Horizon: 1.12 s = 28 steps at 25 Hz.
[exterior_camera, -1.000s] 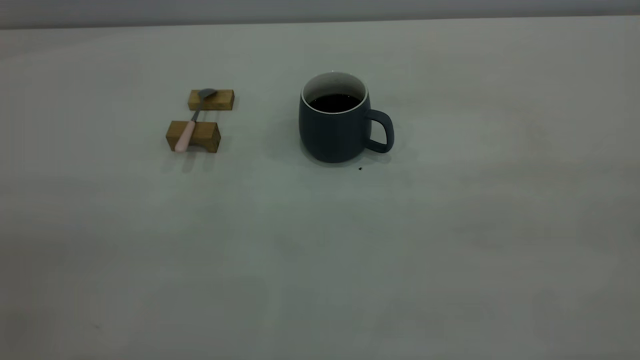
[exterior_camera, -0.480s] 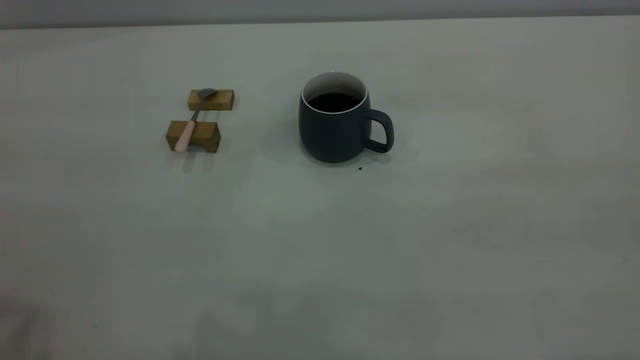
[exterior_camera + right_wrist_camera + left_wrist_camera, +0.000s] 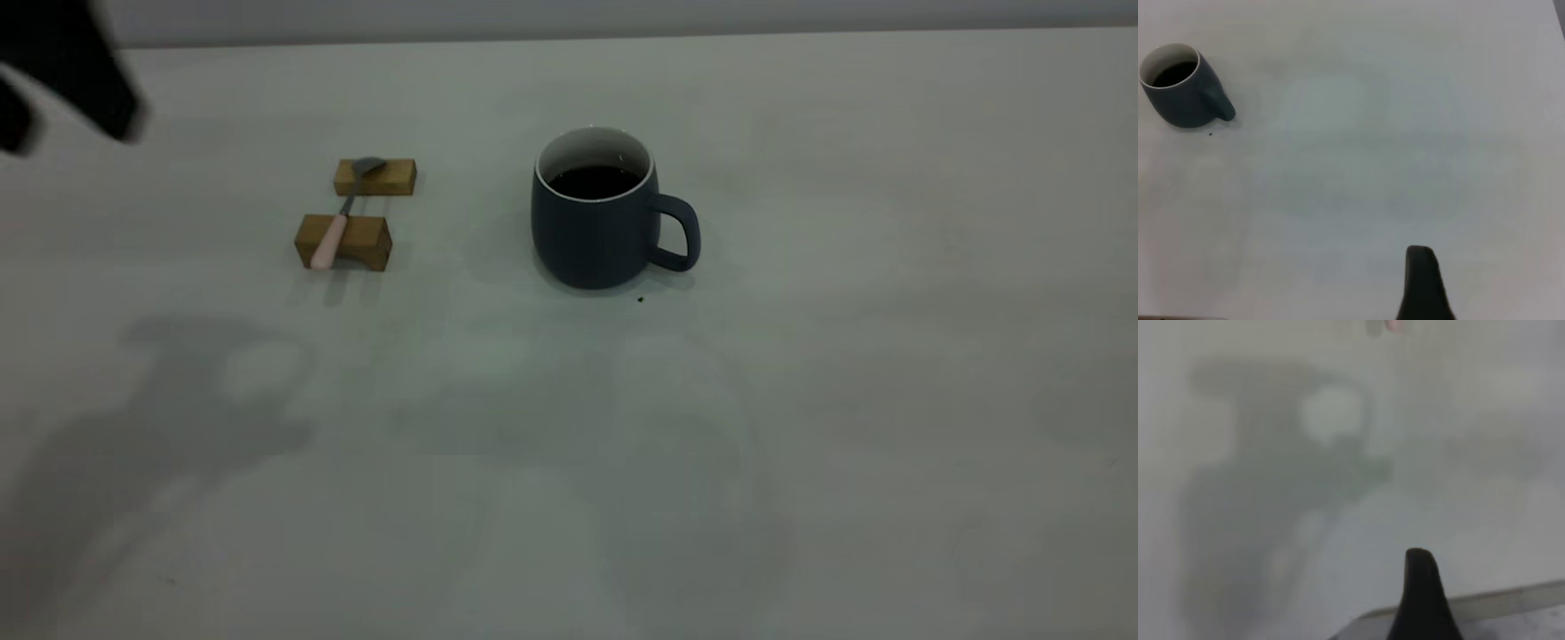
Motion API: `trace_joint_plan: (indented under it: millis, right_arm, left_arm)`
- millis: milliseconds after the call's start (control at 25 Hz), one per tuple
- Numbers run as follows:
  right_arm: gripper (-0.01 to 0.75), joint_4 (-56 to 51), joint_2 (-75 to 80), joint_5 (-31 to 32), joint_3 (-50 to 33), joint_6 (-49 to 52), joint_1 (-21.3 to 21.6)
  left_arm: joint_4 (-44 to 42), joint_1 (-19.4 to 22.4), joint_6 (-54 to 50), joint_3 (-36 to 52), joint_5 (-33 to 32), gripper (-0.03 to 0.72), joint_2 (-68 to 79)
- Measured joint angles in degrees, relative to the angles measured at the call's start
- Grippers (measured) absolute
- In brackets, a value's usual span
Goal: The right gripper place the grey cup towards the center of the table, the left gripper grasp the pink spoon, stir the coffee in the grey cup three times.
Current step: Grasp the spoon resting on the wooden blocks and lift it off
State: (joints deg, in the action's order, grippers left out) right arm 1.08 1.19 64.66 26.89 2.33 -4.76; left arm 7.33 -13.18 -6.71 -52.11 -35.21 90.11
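A wide, pale grey-white table [image 3: 800, 400] is seen filling nearly the whole exterior view. Two small wooden blocks are set directly on it at about ten o'clock from the table's middle: the far block [image 3: 387, 180] and the near block [image 3: 356, 242], slightly apart. The pink spoon [image 3: 340, 222] is laid across both (bowl on the far block, pink handle over the near one). The grey cup [image 3: 596, 227] is stood upright at about twelve o'clock from the middle, well apart from the blocks, its handle turned to three o'clock; the coffee [image 3: 594, 182] is held inside. A tiny dark speck [image 3: 640, 300] is seen on the surface just beside the cup's base.
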Motion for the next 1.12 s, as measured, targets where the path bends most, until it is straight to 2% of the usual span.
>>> trace_joint_plan:
  millis: [120,280,720,1120]
  right_arm:
    - [0.570,-0.05,0.00,0.00,0.00,0.00,0.00]
    - [0.570,-0.05,0.00,0.00,0.00,0.00,0.00]
    - [0.570,-0.05,0.00,0.00,0.00,0.00,0.00]
    - [0.570,-0.05,0.00,0.00,0.00,0.00,0.00]
  left_arm:
    - [-6.31,-2.43,-8.15,-5.43,1.47,0.594,9.11]
    - [-11.67,-2.81,-13.78,-11.85,2.54,0.594,18.89]
    - [-12.31,-2.81,-14.13,-26.24,3.63,0.593,37.96]
    - [-12.31,-2.81,-14.13,-32.50,2.37,0.593,46.31]
